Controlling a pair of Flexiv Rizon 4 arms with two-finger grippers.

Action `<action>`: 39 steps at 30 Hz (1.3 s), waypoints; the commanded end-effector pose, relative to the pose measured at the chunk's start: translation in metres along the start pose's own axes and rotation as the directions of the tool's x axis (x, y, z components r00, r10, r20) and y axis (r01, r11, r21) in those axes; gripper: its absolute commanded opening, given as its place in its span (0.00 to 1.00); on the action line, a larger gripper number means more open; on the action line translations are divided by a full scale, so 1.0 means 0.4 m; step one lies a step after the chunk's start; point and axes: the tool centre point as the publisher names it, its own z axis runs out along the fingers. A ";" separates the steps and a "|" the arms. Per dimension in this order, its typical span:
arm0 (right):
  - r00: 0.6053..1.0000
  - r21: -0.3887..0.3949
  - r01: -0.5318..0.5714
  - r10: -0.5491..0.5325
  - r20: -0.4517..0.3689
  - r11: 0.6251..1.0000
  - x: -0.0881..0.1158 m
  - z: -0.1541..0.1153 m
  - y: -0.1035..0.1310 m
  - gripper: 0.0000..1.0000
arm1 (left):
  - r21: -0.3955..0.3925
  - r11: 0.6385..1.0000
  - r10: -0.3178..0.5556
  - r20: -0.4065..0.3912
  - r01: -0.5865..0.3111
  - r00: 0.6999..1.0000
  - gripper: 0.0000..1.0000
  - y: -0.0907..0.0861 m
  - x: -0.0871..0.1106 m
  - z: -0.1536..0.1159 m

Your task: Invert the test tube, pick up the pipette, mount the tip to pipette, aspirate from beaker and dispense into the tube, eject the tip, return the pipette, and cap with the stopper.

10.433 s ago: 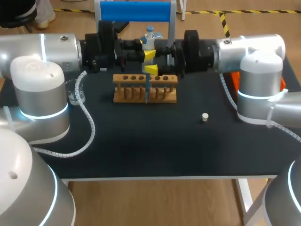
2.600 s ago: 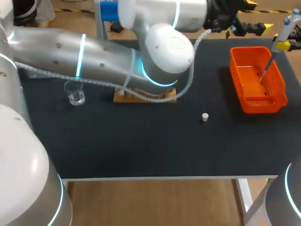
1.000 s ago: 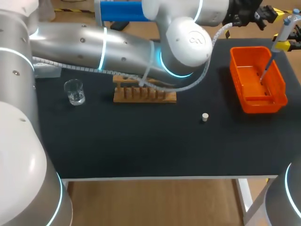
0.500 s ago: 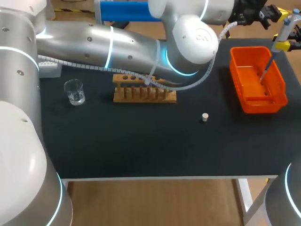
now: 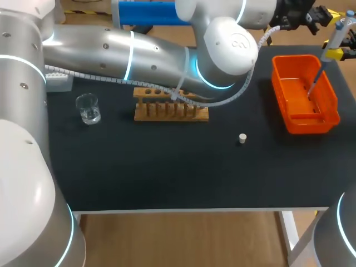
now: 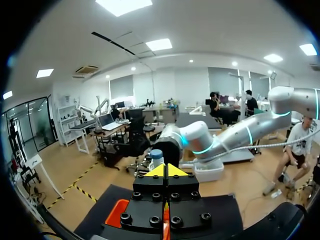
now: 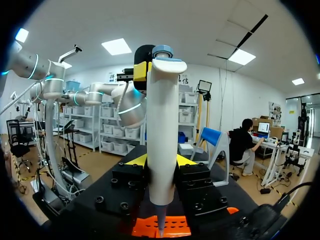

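Place: a robotics lab.
Labware: a wooden test tube rack (image 5: 171,105) and a glass beaker (image 5: 88,108) on a black desk (image 5: 167,167), a pipette (image 7: 162,125) over an orange bin (image 5: 303,123).
Machine: a silver robot arm (image 5: 111,50) across the desk.

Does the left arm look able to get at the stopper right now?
Probably yes: the stopper lies alone on open table, nothing over it, and the left gripper holds nothing.
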 end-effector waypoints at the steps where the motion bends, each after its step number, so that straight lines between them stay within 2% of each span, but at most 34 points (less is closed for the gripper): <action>1: 1.000 0.003 -0.001 0.001 -0.005 1.000 -0.004 -0.003 -0.002 0.00 | 0.166 0.986 0.003 -0.008 -0.002 1.000 0.00 0.010 -0.007 0.001; 18: 1.000 0.026 0.003 -0.003 -0.016 1.000 -0.002 -0.002 -0.010 0.00 | 0.193 0.981 0.001 -0.011 0.002 1.000 0.00 0.013 -0.005 0.002; 39: 1.000 0.029 0.004 -0.004 -0.020 1.000 -0.002 -0.002 -0.009 0.00 | 0.232 0.972 -0.010 -0.036 0.018 0.999 0.00 0.016 -0.023 0.043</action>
